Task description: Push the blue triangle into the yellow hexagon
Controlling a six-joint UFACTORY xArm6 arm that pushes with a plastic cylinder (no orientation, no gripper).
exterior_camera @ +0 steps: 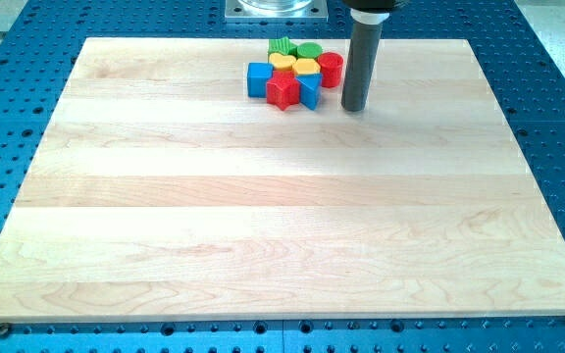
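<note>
My tip (354, 107) rested on the wooden board (263, 216) toward its far edge, just to the right of a tight cluster of small blocks. There was no claw on this arm, only the straight dark rod, so there was nothing to open or close.

The blue triangle (309, 90) sat at the near right corner of the cluster, a small gap away from my tip on its left. It touched the red star (282, 90) on its left. The yellow hexagon (305, 68) lay just beyond the blue triangle, touching or very nearly touching it. Another yellow block (282, 63), its shape unclear, sat to the left of the hexagon. The blue cube (258, 78) was at the left end of the group. The red cylinder (331, 69) stood at the right end, just left of the rod. Two green blocks sat at the far side: a ridged one (281, 46) on the left and a round one (309, 50) on the right.
</note>
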